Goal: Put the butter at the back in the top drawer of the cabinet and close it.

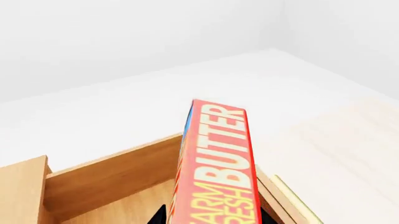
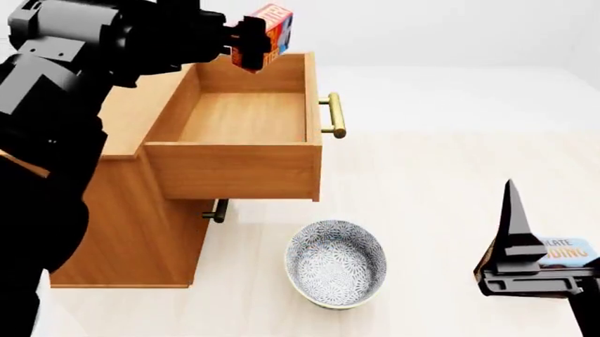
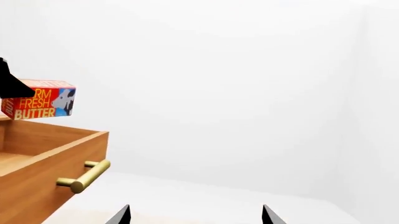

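The red and orange butter carton (image 2: 272, 21) is held in my left gripper (image 2: 255, 43), above the far end of the open top drawer (image 2: 246, 116) of the cabinet (image 2: 131, 210). In the left wrist view the butter (image 1: 218, 163) fills the space between my left gripper's (image 1: 215, 219) dark fingers, with the drawer's inside below. The right wrist view shows the butter (image 3: 39, 99) above the drawer (image 3: 37, 172) and its brass handle (image 3: 84, 176). My right gripper (image 2: 513, 232) is open and empty at the lower right; its fingertips (image 3: 121, 215) stand wide apart.
A patterned blue-grey bowl (image 2: 336, 262) stands on the floor in front of the cabinet. A chocolate pudding box (image 2: 567, 251) lies partly behind my right gripper. A lower drawer's handle (image 2: 218, 210) shows under the open drawer.
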Motion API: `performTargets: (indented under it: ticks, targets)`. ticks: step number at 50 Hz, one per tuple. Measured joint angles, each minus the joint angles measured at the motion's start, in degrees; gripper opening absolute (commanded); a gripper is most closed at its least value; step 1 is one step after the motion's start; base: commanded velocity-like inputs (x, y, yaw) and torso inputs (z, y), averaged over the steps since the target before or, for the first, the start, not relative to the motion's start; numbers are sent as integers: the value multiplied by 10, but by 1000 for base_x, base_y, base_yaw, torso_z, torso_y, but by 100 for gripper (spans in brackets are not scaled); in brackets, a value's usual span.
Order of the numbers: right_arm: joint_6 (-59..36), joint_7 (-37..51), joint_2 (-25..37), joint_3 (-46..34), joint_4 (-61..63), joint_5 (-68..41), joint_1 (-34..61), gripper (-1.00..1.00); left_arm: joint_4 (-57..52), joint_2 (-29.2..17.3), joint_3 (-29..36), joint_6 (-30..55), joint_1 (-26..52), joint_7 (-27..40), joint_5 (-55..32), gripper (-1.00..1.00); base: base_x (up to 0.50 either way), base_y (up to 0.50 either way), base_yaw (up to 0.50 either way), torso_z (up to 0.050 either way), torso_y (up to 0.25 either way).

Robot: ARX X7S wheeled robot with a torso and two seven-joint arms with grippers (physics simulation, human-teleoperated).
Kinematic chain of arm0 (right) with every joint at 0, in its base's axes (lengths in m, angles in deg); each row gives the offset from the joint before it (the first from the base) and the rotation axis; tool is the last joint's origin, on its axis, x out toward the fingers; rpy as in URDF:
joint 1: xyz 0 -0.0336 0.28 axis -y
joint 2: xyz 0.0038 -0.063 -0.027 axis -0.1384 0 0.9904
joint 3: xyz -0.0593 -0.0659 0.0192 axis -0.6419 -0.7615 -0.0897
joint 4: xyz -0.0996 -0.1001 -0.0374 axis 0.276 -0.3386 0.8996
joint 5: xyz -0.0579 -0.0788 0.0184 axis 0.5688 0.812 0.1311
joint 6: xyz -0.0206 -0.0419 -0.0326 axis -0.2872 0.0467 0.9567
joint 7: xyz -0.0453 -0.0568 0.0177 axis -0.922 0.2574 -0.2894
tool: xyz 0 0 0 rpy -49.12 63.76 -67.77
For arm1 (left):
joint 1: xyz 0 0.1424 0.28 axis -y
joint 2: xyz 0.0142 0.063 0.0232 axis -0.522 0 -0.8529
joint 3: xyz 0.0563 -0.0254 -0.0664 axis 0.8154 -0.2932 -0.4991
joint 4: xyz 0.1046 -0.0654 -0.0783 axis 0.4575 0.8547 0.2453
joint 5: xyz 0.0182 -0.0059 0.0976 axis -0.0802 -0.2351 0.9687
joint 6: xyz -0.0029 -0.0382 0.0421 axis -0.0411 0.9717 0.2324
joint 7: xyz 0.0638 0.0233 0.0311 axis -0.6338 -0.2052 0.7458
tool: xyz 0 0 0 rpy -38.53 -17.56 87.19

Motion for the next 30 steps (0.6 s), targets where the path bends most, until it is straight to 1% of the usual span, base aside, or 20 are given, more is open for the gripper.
performTargets:
  ticks: [5, 16, 21, 25, 30]
  targets:
    - [1, -3, 0, 2, -3, -4, 1, 100, 7, 8, -84, 13, -14, -7, 85, -100, 0, 0, 0, 0, 2]
    - [8, -2, 0, 1, -11, -1, -3, 100, 11, 30, -314, 49, -44, -27, 321, -100, 0, 0, 0, 1, 1]
    - [11, 1, 0, -1, -13, 2, -6, 100, 11, 40, -406, 61, -56, -35, 419, -100, 0, 0, 0, 0, 2]
    - [13, 4, 0, -2, -14, 5, -8, 100, 11, 47, -459, 69, -63, -40, 478, -100, 0, 0, 0, 0, 0]
    - [13, 8, 0, -2, -13, 7, -9, 100, 11, 52, -495, 78, -72, -42, 518, -100, 0, 0, 0, 0, 2]
